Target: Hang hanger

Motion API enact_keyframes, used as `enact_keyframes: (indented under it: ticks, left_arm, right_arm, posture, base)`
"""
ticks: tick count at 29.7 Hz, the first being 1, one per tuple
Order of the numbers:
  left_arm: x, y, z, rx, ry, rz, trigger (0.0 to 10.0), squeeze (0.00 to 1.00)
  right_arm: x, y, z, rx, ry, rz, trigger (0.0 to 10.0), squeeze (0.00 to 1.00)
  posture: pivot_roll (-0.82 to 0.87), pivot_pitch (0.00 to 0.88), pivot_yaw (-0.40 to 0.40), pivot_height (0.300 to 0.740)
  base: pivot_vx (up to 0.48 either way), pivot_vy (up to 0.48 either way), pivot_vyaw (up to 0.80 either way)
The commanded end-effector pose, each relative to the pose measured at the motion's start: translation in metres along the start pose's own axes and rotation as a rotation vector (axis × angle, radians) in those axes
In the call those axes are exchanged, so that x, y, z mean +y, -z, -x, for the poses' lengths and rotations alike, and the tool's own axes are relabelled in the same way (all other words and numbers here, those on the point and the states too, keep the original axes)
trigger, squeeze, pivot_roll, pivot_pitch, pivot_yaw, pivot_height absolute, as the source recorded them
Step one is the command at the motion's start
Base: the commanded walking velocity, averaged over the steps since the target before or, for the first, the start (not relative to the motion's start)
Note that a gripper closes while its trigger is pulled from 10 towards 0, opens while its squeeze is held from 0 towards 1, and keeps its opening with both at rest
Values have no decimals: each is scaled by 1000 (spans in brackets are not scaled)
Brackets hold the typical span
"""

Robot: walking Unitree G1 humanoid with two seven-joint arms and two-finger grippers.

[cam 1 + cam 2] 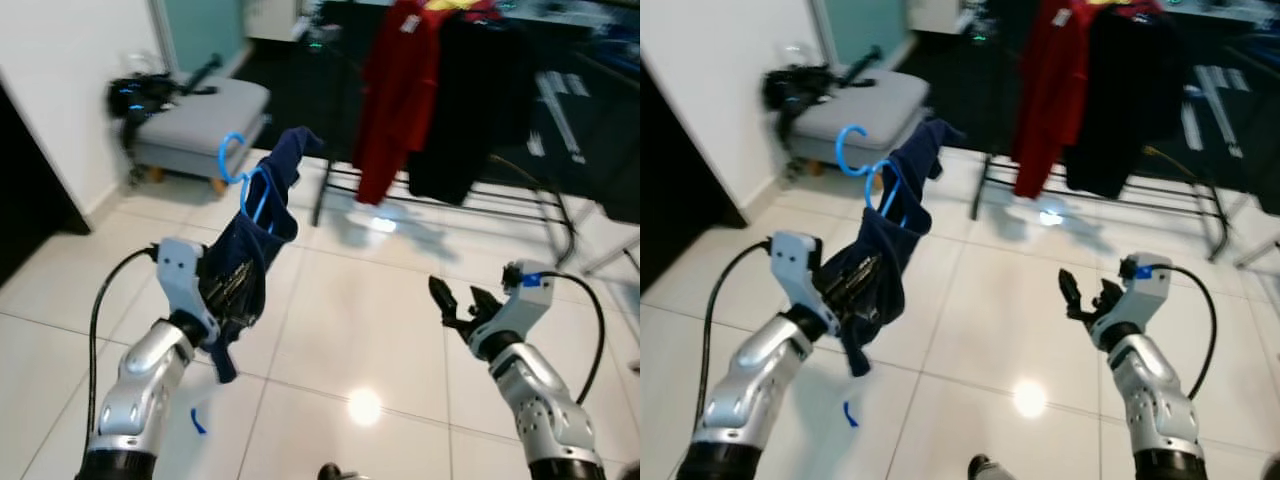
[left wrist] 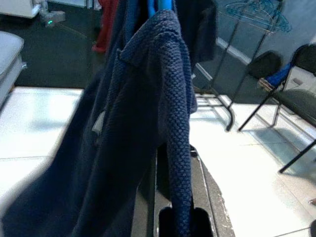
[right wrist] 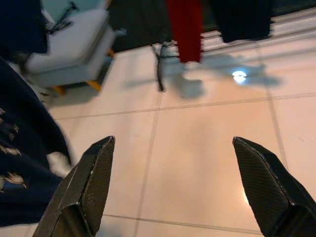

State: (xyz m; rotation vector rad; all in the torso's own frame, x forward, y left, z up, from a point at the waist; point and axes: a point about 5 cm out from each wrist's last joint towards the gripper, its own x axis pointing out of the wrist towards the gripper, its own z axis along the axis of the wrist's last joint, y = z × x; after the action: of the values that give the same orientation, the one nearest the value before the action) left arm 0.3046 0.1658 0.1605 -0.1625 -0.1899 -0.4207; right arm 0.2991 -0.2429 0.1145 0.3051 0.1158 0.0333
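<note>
A: What is held, and where?

B: A blue hanger [image 1: 240, 172] draped with a navy garment [image 1: 252, 240] is carried by the left gripper [image 1: 222, 290], its jaws pinched on the cloth and frame, out over the tiled floor [image 1: 350, 300]. Its hook is raised toward the far side.

A: And the other arm?

B: The right gripper [image 1: 458, 303] is held forward on the right, jaws spread, with nothing between them.

A: How should the hanging be done well?

B: The clothes rack [image 1: 470, 190], far and to the right beside a red garment [image 1: 395, 95], should be approached first. The hook is best kept upright and lowered over the rail in a free gap, probably with the load steadied by the right jaws.
</note>
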Motion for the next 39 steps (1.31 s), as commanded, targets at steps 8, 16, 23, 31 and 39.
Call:
enact_keyframes:
  ticks: [8,16,23,31,39]
  left_arm:
    - [-4,-13,-1,-102,-20,18,10000,0]
    - [-6,16,6,15,-25,-45,10000,0]
    - [-10,26,17,58,-37,-21,10000,0]
    - [-16,27,13,61,-6,-46,10000,0]
    - [-20,23,7,50,15,-62,10000,0]
  right_arm:
    - [0,-28,6,-146,-14,-11,10000,0]
    - [16,-17,-2,-145,-52,35,10000,0]
    - [-2,-11,11,-110,4,19,10000,0]
    - [-9,-8,20,-112,37,35,10000,0]
    - [-10,-10,25,-128,49,41,10000,0]
  posture:
    - [-48,122,-23,740]
    - [-40,128,-11,740]
    - [-56,164,-9,740]
    - [-67,172,4,740]
    - [-82,178,15,740]
  base:
    - [403,0,-100]
    - [480,0,0]
    - [480,0,-800]
    - [480,0,-800]
    - [480,0,-273]
